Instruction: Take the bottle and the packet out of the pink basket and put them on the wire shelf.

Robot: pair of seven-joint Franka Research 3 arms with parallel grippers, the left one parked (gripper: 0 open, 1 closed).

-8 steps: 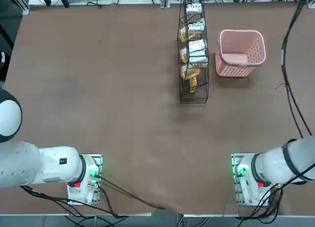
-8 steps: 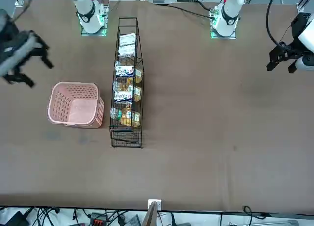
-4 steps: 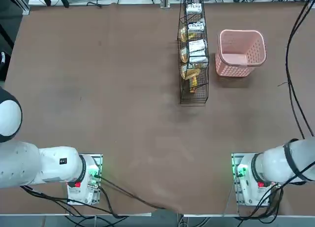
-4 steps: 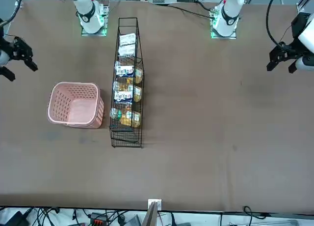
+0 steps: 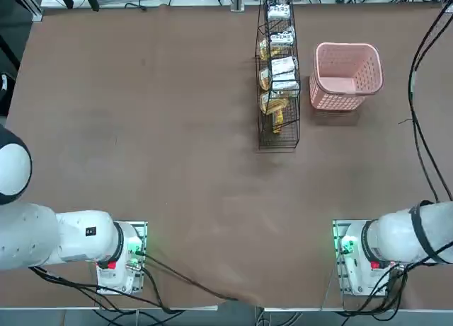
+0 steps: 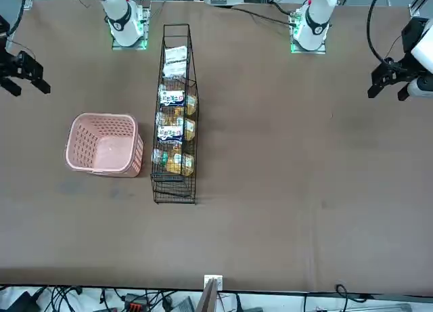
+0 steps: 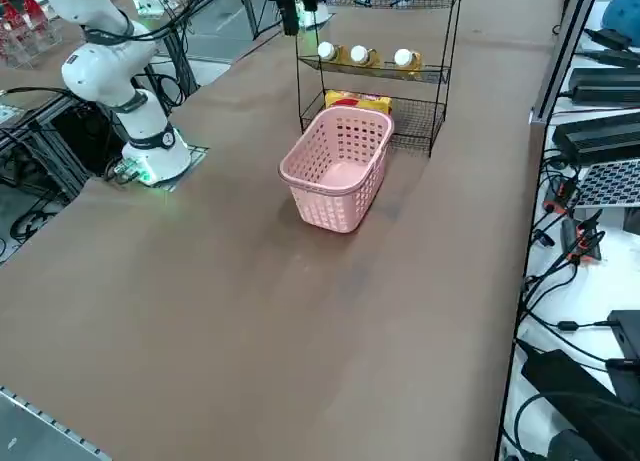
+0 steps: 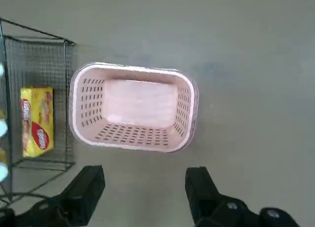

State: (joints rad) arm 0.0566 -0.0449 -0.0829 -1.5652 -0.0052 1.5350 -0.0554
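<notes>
The pink basket (image 5: pixel 333 100) (image 6: pixel 135 156) (image 7: pixel 320 196) (image 8: pixel 128 133) stands beside the wire shelf (image 5: pixel 277 138) (image 6: pixel 176 190) (image 7: pixel 430 111) (image 8: pixel 34 40), and nothing shows inside it. Bottles with white caps (image 7: pixel 358 54) (image 6: pixel 172 99) lie on a shelf tier, with white packets (image 6: pixel 174 55) (image 5: pixel 283 66) on other tiers. I cannot tell which of these are the task's bottle and packet. My right gripper (image 8: pixel 145 192) (image 6: pixel 28 88) hangs open and holds nothing, high above the table on the robot's side of the basket.
A yellow packet (image 8: pixel 35 121) (image 7: pixel 355 103) lies on the shelf's lowest tier. Black cables (image 5: pixel 417 128) hang over the table's right side. The right arm's base (image 5: pixel 361 259) is bolted near the front edge. Cables and equipment (image 7: pixel 590 81) line the floor beyond the table.
In the front view my right gripper has drawn away from the basket toward the table's edge. The basket and the shelf have not moved.
</notes>
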